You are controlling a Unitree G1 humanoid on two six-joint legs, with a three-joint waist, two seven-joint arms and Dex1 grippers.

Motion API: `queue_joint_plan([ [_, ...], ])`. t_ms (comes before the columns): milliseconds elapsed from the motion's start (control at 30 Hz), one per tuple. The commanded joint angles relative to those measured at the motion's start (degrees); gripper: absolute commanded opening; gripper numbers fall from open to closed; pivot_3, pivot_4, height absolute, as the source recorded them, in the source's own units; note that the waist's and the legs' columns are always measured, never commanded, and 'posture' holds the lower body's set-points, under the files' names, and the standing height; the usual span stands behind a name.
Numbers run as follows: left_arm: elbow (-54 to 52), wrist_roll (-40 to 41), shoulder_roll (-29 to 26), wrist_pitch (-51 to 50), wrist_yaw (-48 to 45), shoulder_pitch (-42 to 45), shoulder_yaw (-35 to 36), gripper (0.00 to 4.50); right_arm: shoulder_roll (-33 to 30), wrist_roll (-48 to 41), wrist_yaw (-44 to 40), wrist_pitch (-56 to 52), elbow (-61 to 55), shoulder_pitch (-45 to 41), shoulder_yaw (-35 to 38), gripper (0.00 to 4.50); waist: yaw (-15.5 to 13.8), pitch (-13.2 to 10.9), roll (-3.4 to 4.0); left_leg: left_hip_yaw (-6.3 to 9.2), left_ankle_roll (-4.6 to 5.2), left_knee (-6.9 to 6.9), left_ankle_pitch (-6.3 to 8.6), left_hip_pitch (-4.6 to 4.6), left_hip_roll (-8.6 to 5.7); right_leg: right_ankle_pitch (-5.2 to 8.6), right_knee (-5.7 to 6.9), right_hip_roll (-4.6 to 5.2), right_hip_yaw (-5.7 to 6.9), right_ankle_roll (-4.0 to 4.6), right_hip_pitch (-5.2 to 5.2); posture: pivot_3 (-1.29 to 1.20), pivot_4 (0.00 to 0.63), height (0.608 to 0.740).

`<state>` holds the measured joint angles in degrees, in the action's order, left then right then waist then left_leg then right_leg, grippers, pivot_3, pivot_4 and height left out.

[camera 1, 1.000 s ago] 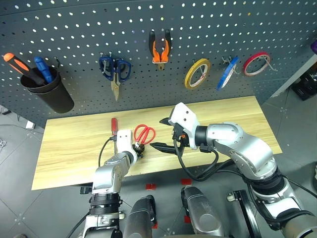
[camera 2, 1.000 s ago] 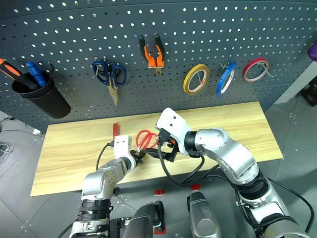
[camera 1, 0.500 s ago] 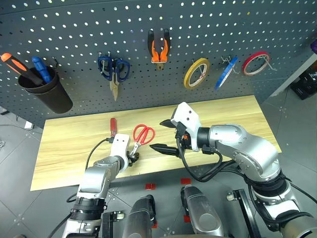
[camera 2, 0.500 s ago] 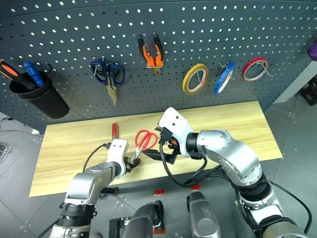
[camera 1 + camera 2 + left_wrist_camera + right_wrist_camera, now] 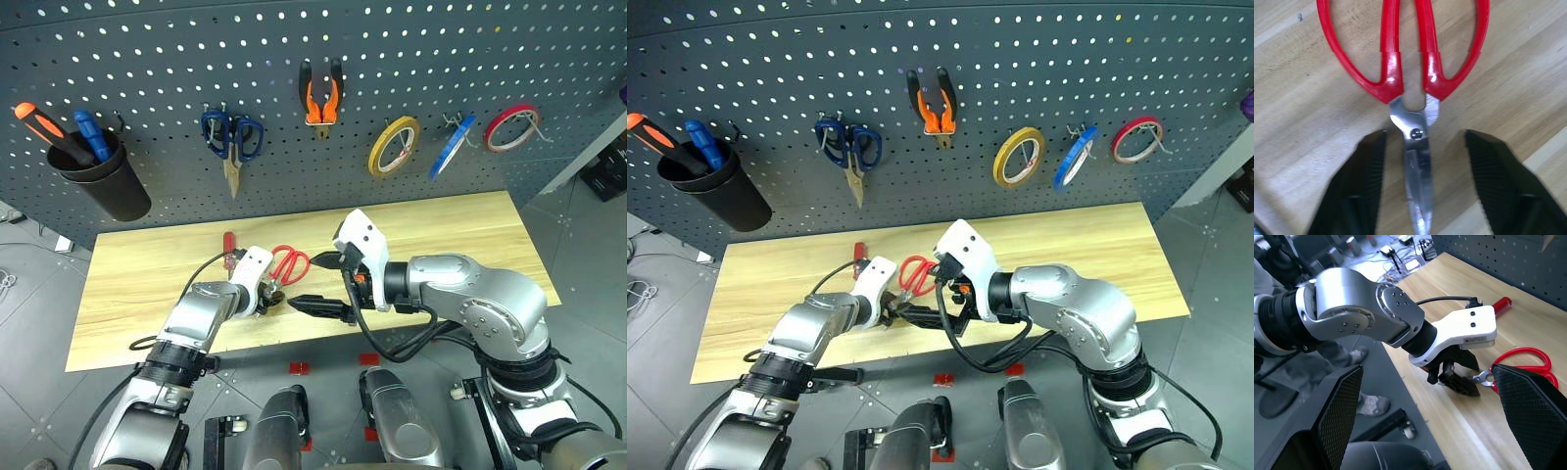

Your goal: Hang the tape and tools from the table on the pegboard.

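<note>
The red-handled steel scissors (image 5: 1418, 98) lie blades-first between the left gripper's (image 5: 1422, 183) parted, empty fingers, near the light wooden worktop's (image 5: 470, 230) front edge; the right gripper's (image 5: 326, 284) wide-open, empty fingers hover beside.

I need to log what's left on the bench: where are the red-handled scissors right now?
The red-handled scissors lie on the table, near its front edge, just right of the red-handled screwdriver, blades between the left gripper's open fingers.

Red-handled scissors (image 5: 1415, 98) lie flat, closed, on the table (image 5: 460, 225).
</note>
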<state>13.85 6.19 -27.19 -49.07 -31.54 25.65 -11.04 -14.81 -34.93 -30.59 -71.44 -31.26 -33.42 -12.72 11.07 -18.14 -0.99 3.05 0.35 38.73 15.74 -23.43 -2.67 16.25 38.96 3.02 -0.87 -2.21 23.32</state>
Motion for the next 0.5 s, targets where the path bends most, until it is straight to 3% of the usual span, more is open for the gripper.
queue_joint_plan([
  [33, 5.5, -1.5, 0.4, -0.9, -2.7, -3.5, -4.5, 1.55, 1.9, -3.7, 1.4, -2.6, -1.3, 0.7, 4.0, 4.50, 0.0, 0.0, 0.01, 0.00, 0.00, -0.01, 0.00, 0.00, 0.00, 0.00, -0.01, 0.00, 0.00, 0.00, 0.00, -0.37, 0.339, 0.740],
  [167, 6.7, -2.3, 1.0, -0.4, -2.9, -3.6, -3.8, 0.37, 2.9, -5.3, 2.4, -4.1, -0.6, 1.0, 5.6, 4.50, 0.0, 0.1, 0.15, 0.00, 0.00, -0.02, 0.00, 0.01, 0.00, 0.00, -0.02, 0.01, -0.01, 0.00, -0.01, -0.37, 0.336, 0.740],
  [400, 6.0, -2.3, 2.3, 1.5, -1.3, -5.0, -1.0, 0.34, 3.8, -7.0, 3.6, -5.1, -0.3, 1.3, 7.1, 4.50, 0.0, 0.3, 0.45, -0.02, 0.00, -0.04, 0.00, 0.07, 0.00, 0.00, -0.02, 0.01, 0.00, -0.01, -0.06, -0.37, 0.333, 0.740],
  [500, 1.2, -1.5, 3.1, 7.0, 0.4, -7.8, 2.6, 0.34, -1.4, -3.4, 1.2, 0.3, -2.1, 1.1, 2.9, 4.50, 0.1, 0.3, 0.48, -0.02, 0.00, -0.04, 0.00, 0.08, 0.00, 0.00, -0.02, 0.01, -0.01, -0.01, -0.07, -0.37, 0.333, 0.740],
])
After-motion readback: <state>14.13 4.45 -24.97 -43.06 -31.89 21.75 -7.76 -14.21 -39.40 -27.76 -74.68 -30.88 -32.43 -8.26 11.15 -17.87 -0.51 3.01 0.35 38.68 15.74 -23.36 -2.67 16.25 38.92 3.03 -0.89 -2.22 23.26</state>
